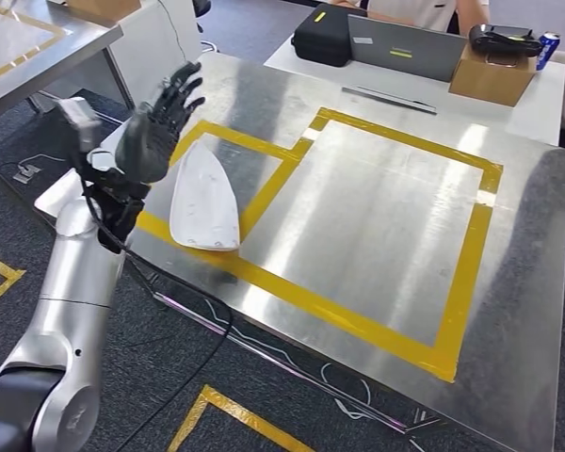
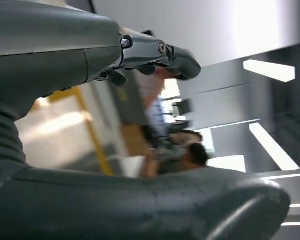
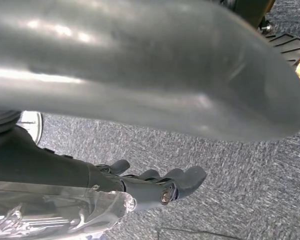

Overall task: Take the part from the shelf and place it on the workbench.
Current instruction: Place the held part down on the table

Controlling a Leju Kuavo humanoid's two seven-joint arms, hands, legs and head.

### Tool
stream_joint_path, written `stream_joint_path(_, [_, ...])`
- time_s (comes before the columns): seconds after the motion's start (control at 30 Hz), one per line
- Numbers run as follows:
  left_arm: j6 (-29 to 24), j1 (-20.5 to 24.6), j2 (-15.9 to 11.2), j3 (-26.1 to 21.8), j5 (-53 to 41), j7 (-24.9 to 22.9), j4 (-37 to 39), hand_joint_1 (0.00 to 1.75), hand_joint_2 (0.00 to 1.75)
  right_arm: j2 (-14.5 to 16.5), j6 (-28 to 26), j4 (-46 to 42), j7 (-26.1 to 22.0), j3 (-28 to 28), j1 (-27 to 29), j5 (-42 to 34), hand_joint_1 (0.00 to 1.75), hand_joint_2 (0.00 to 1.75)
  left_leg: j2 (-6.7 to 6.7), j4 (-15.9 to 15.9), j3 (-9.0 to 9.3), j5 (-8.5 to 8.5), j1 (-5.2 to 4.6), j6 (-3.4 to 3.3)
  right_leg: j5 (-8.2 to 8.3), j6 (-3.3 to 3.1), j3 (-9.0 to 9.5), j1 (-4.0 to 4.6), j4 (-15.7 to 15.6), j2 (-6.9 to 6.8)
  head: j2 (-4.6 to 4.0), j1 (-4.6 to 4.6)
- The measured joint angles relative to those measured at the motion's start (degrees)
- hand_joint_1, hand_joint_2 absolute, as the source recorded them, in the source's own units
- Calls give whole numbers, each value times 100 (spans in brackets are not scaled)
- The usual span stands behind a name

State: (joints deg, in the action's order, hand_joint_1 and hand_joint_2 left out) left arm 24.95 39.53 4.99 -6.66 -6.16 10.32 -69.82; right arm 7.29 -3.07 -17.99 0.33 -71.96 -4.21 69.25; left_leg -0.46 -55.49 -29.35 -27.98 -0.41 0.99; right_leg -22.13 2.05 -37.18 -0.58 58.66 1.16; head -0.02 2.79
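left arm (image 1: 66,311): silver, comes in from lower left, forearm raised | left hand (image 1: 155,127): lifted, palm forward, fingers (image 1: 184,85) spread apart, holding nothing | right hand (image 3: 156,185): hangs low, thumb (image 3: 148,70) thick across the near view, fingers (image 3: 182,180) loosely extended, nothing in them

Silver left arm (image 1: 73,311) with smooth rounded segments, a black cable (image 1: 173,282) trailing behind its dark grey left hand (image 1: 155,127).
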Motion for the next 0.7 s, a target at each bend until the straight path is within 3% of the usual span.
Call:
stream_joint_path(0.1, [43, -1, 55, -327, 1170, -204, -483, 0, 0, 6, 0, 0, -2, -7, 7, 1, 0, 0, 0, 0, 3, 1, 2, 0, 0, 0, 0, 2, 0, -2, -1, 3])
stream_joint_path(0.23, [-74, -16, 54, -591, 1518, -211, -832, 0, 0, 15, -7, 0, 5, -16, 3, 11, 0, 0, -8, 0, -1, 11, 5, 0, 2, -2, 3, 6, 0, -20, 0, 0])
stream_joint_path(0.3, [-388, -22, 67, -776, 1538, -107, -1029, 0, 0, 22, -14, 0, 44, -18, -3, 38, 0, 0, -7, 0, -3, 15, 5, 1, 5, -7, 5, 6, 1, -18, -1, -1])
stream_joint_path(0.47, [-1557, 37, 179, -1629, 579, 39, -1854, 0, 0, 84, -63, -1, 188, -18, 2, 89, 0, 0, -1, 0, 0, 15, 5, 3, 9, -12, 2, 8, 1, -6, 0, 1])
stream_joint_path(0.7, [-1738, 218, 213, -2673, -450, 127, -2648, 0, 0, 183, -116, -14, 275, -19, -21, 85, 0, 0, -3, 0, 1, 16, 6, 4, 9, -12, 2, 9, 1, -13, 0, 1])
